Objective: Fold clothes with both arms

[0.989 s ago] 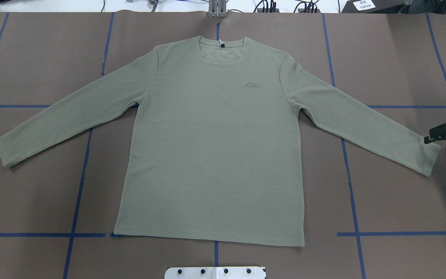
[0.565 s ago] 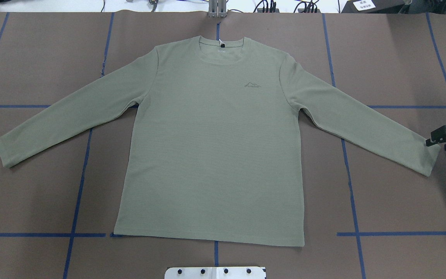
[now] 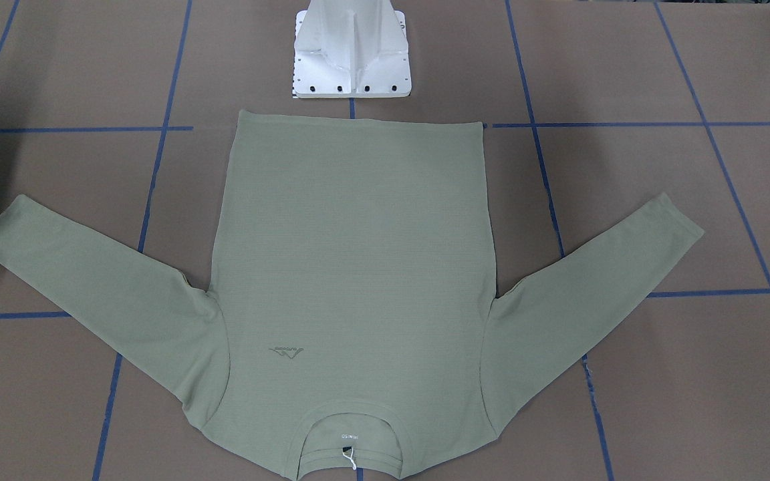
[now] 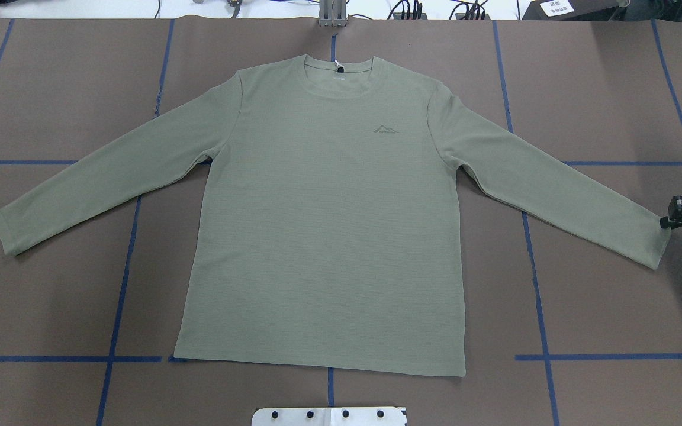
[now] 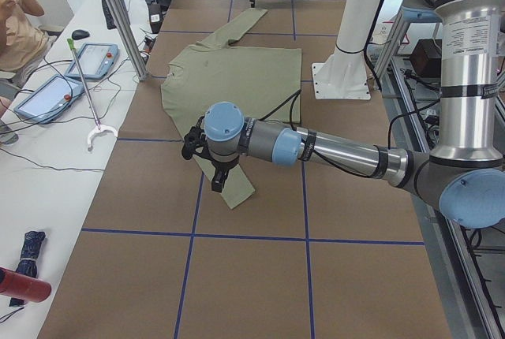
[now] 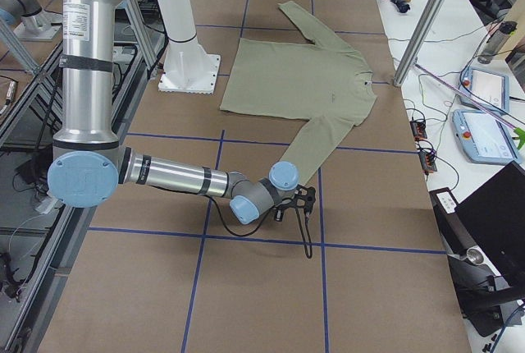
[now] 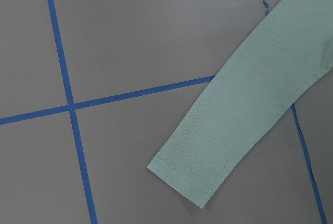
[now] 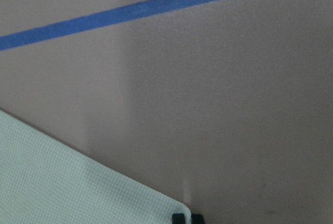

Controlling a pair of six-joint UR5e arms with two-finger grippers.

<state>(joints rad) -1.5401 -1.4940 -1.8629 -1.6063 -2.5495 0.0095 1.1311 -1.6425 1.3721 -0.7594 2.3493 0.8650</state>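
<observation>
- Shirt (image 4: pixel 323 236) of sage-green knit lies flat and face up in the middle of the brown table (image 4: pixel 51 89). Both long sleeves are spread wide and slant toward the near edge in the overhead view.
- Its round collar (image 3: pixel 351 409) points to the far side of the table, away from the white pedestal base (image 3: pixel 351 53). The hem lies just in front of that base.
- A white neck tag (image 4: pixel 336 64) shows inside the collar, and a small tonal logo (image 4: pixel 386 129) sits on the chest.
- The right claw (image 4: pixel 666 222) is low at the table's right end, at the far corner of the right sleeve's cuff (image 4: pixel 652 242).
- In the right wrist view its two black fingertips (image 8: pixel 178 218) stand close together with only a thin gap, right at that corner. I cannot tell whether cloth is pinched between them.
- The left claw (image 5: pixel 220 184) hangs above the left sleeve's cuff (image 4: pixel 6 234). It shows only in the side view, and it is open.
- The left wrist view looks down on that cuff, which lies flat beside a crossing of blue tape lines (image 7: pixel 70 107).
</observation>
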